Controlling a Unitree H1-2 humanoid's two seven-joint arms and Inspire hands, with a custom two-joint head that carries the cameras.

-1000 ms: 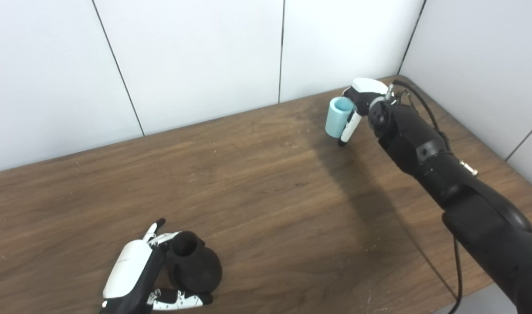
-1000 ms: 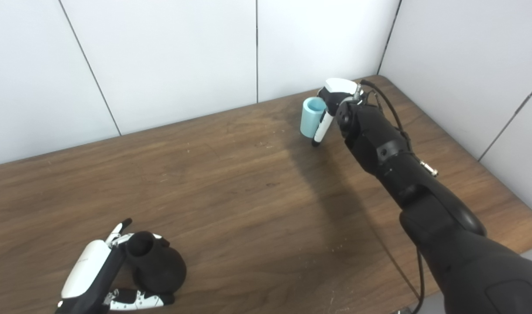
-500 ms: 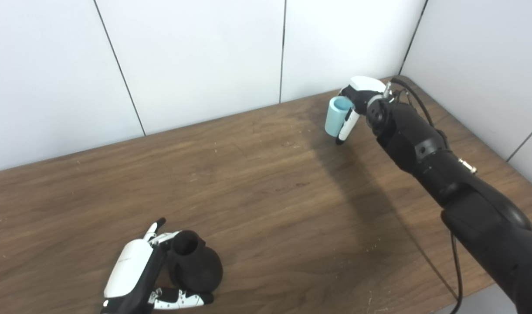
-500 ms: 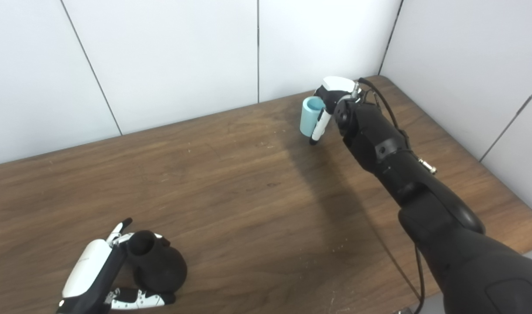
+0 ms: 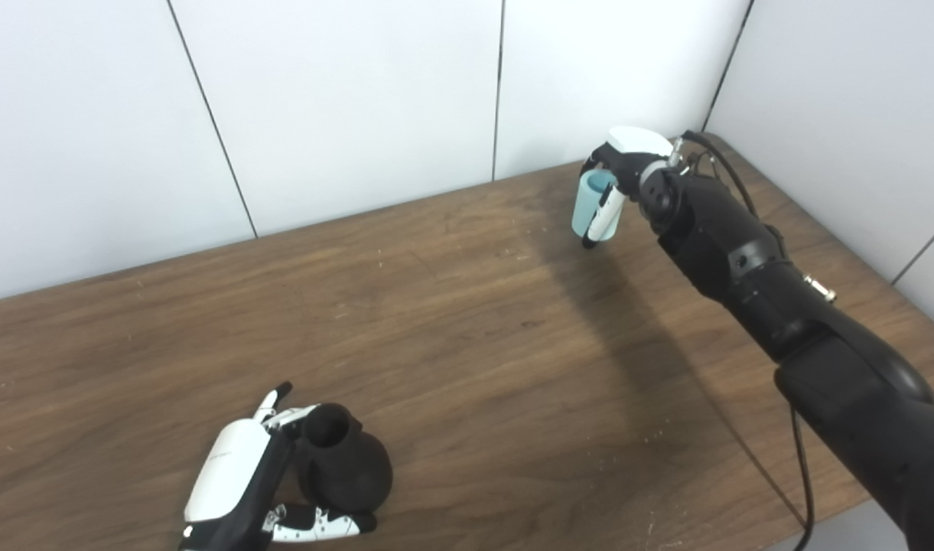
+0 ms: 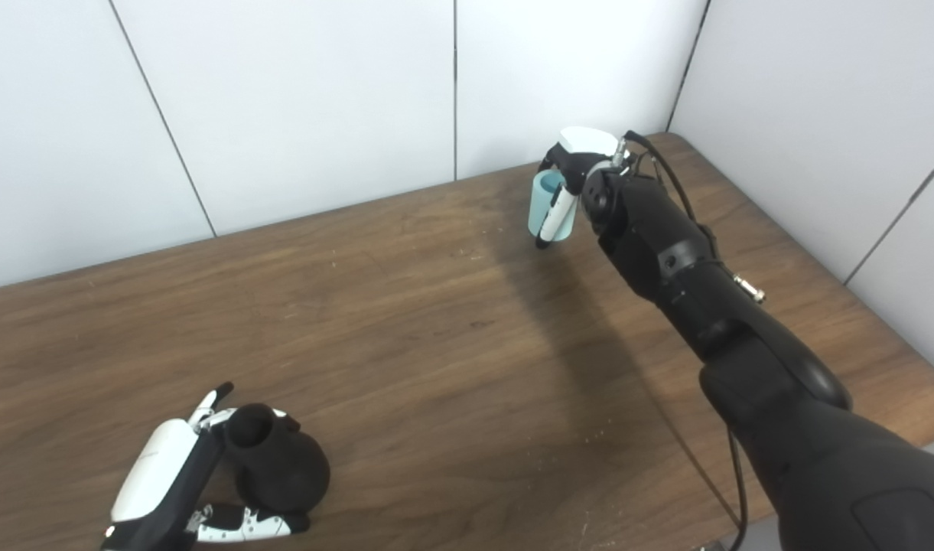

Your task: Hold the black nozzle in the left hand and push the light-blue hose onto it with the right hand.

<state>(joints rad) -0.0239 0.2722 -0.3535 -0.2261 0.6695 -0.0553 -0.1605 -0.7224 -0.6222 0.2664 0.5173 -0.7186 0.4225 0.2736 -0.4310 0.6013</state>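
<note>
The black nozzle, bulb-shaped with a round open neck, stands on the wooden table near its front left. My left hand wraps it from the left, fingers behind and thumb in front. Far across the table at the back right, my right hand is shut on the light-blue hose, a short tube standing about upright on the tabletop, its open end up. The two pieces are far apart.
White wall panels run close behind the table and along its right side, meeting in a corner near the right hand. A black cable hangs from the right arm over the table's front right edge.
The right hand closed tighter on the hose, which stayed where it was. The left hand and nozzle have stayed put.
</note>
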